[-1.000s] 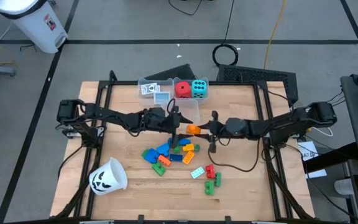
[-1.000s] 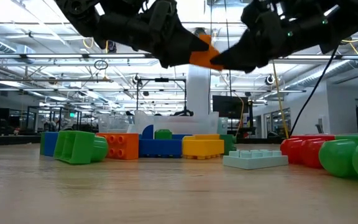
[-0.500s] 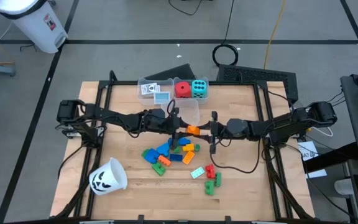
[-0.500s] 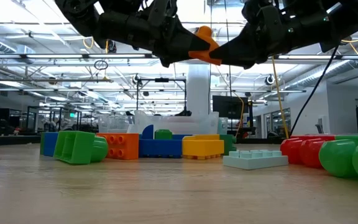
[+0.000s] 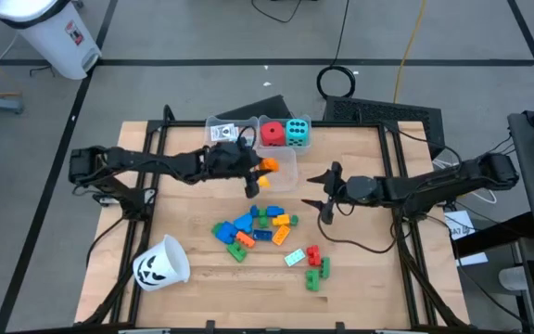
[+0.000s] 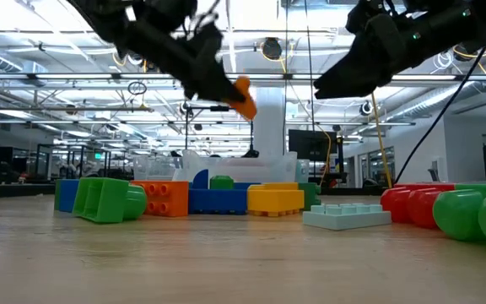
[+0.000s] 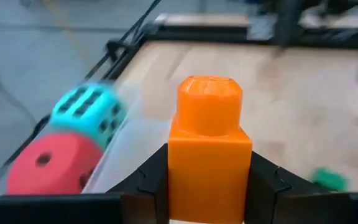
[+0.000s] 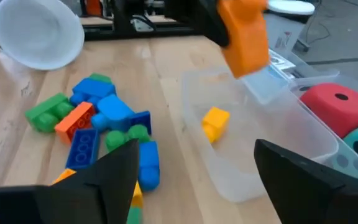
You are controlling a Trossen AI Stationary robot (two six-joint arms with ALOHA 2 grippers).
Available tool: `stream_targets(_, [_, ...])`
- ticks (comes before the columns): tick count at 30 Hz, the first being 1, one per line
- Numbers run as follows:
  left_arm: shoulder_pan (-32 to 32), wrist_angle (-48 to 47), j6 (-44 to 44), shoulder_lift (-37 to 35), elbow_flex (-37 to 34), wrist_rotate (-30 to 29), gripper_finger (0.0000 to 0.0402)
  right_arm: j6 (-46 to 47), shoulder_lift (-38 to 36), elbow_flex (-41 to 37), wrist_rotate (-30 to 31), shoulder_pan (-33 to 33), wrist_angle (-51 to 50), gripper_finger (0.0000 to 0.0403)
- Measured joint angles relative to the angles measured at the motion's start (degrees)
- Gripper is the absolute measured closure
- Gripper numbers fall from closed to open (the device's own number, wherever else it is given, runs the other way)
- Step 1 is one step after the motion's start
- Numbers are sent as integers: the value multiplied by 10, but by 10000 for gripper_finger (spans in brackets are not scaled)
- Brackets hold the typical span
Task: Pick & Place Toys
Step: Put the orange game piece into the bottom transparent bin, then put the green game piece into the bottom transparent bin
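An orange block [image 5: 267,167] hangs above the near clear bin [image 5: 284,158], with my left gripper [image 5: 257,171] shut on it. The low view shows the block [image 6: 243,95] high over the table, and the right wrist view shows it [image 8: 245,34] above the bin [image 8: 260,149]. My right gripper [image 5: 327,193] stands open to the right of it, with nothing between its fingers. Several blue, green, orange and yellow blocks [image 5: 253,227] lie in a heap at the table's middle. A yellow block [image 8: 215,122] lies in the bin. A red die [image 5: 273,134] and a cyan die [image 5: 297,133] sit in the far bin. My left gripper pinches the orange block's two opposite sides [image 7: 182,171] between its two fingers [image 7: 146,183]. The block's stud end [image 7: 209,93] sticks out beyond the fingertips. The fingers come from the table's left, slanting down. The block is tilted, lifted clear of table and bin.
A white cup with a black face [image 5: 160,264] lies on its side at the near left. A pale green brick [image 5: 294,258] with red and green blocks [image 5: 315,267] lies near the middle right. White cards [image 5: 222,134] sit in the far left bin.
My right gripper has let go of the orange block, opened and drawn back toward the table's right edge. My left gripper has taken hold of the block and carried it toward the far left, from above the heap to over the clear bin.
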Motion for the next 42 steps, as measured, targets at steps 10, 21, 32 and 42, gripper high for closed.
stream_targets(10, [47,4,-41,85,-14,-9,269,2,-2,0,0,1,-4,132])
stream_targets(21, [42,8,-54,67,-13,-52,25,13,-3,0,-43,1,-10,139])
stream_targets(32, [18,-15,-131,5,-14,-47,67,-11,3,0,-292,54,-66,141])
stream_targets(42, [-14,0,-163,2,-14,-46,89,-46,132,-1,-255,182,-107,141])
